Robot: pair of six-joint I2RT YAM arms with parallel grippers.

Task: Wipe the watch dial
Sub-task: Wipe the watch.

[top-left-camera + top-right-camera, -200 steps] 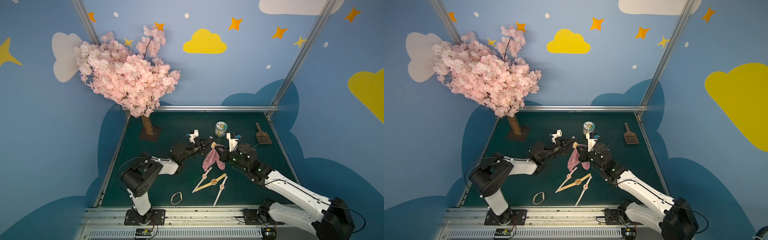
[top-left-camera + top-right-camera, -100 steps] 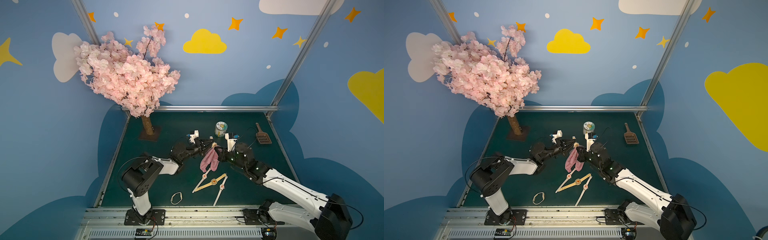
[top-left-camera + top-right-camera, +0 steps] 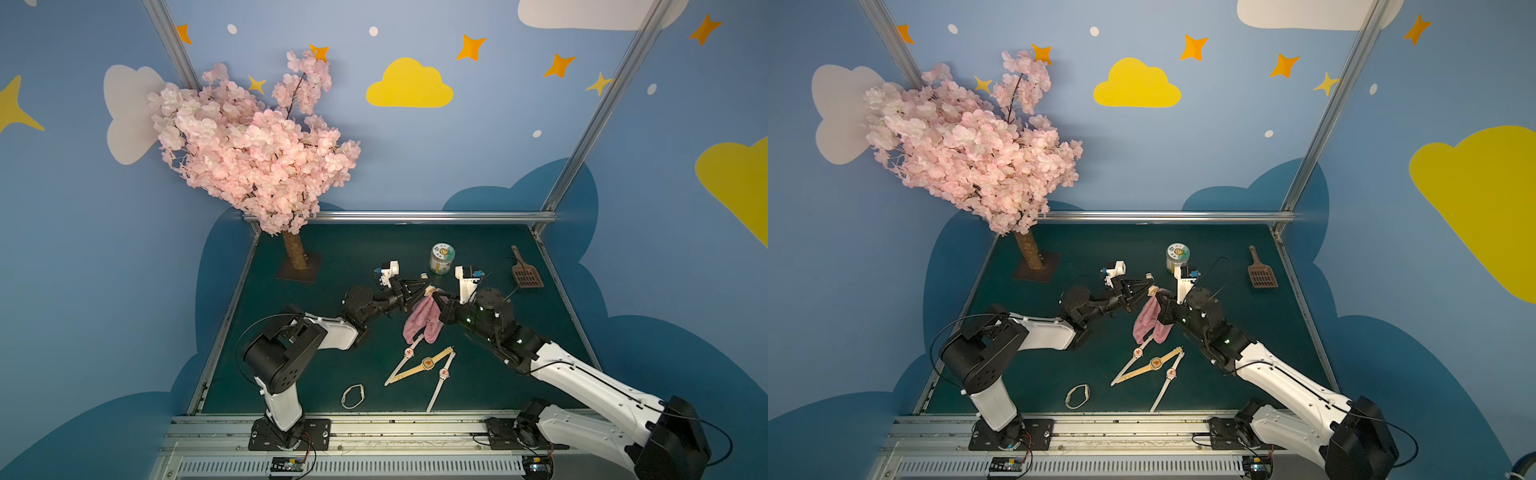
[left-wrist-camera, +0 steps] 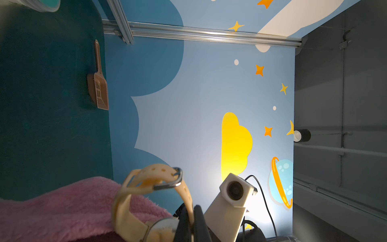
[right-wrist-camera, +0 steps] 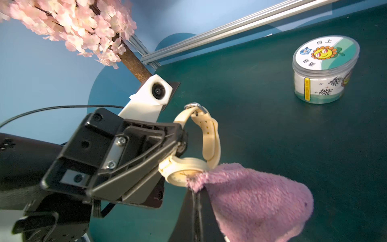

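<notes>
Just on the robot's side of the jar (image 3: pixel 441 258), above the green mat (image 3: pixel 353 245), the two arms meet tip to tip; left gripper (image 5: pixel 181 143) comes in from the jar's left, jaws clamped hard on the cream watch (image 5: pixel 194 165) where the strap joins the case; watch held clear of the mat; strap (image 5: pixel 209 134) buckled into a closed loop that stands on the jar side of the case; dial (image 5: pixel 180 175) seen at a slant in the right wrist view, tick marks showing on its bare part.

Right gripper (image 5: pixel 196 213) reaches from the jar's right and near side; its two black fingers are pressed together, with a fold of the pink cloth (image 5: pixel 251 199) pinched between them; the pinched corner lies on the dial's rim and covers part of the face; the remaining cloth (image 3: pixel 424 320) hangs down away from the jar in both top views; whether its hem touches anything beneath, cannot tell.

Farther from the jar, toward the robot: three loose watches (image 3: pixel 428 363) flat on the mat, straps crossing; beyond them a looped band (image 3: pixel 352 396) lying alone.

Right of the jar, near the mat's edge: brown scoop (image 3: pixel 525 276); well to the jar's left, at the back corner: blossom tree (image 3: pixel 257 145).
</notes>
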